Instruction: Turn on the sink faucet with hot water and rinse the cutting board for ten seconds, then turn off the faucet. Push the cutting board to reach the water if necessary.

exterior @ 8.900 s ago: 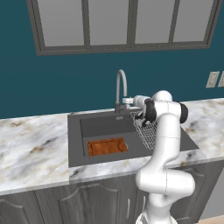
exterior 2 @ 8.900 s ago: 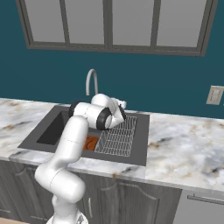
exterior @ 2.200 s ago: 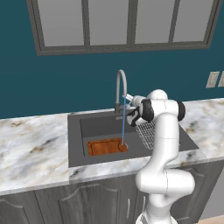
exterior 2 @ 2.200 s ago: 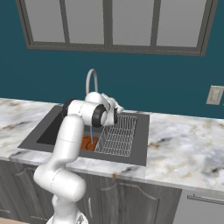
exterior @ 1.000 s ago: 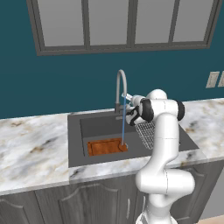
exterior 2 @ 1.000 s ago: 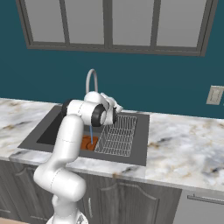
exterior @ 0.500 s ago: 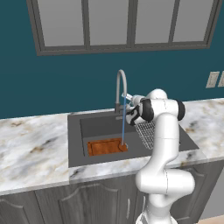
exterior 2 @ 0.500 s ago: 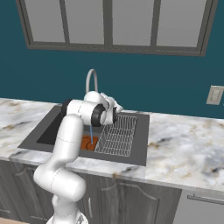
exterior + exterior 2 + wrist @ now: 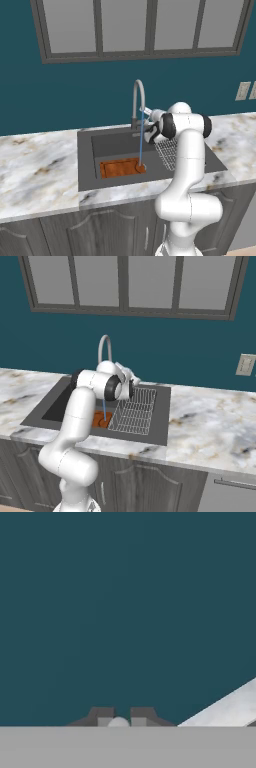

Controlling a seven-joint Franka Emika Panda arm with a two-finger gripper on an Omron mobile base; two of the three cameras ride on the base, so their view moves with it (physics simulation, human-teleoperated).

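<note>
Board [image 9: 121, 168] lay at sink's [image 9: 86, 165] front wall, water [image 9: 141, 142] hitting right end; basin behind bare. Gripper [image 9: 119, 718] nearly closed at faucet [image 9: 137, 102] base, pinching small grey lever.

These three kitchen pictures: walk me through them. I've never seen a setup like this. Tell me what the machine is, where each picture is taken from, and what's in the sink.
The white machine is a robot arm with a two-finger gripper as its hand. Two pictures come from cameras behind it, to its left and right. The third looks out from the hand itself, facing the teal wall, with the dark fingertips close together at the bottom. In the marble counter sits a dark sink. Water runs in a thin blue stream from the sink faucet onto the right end of the cutting board. A wire rack sits beside it. The gripper is near the faucet; whether it touches anything is unclear.
</note>
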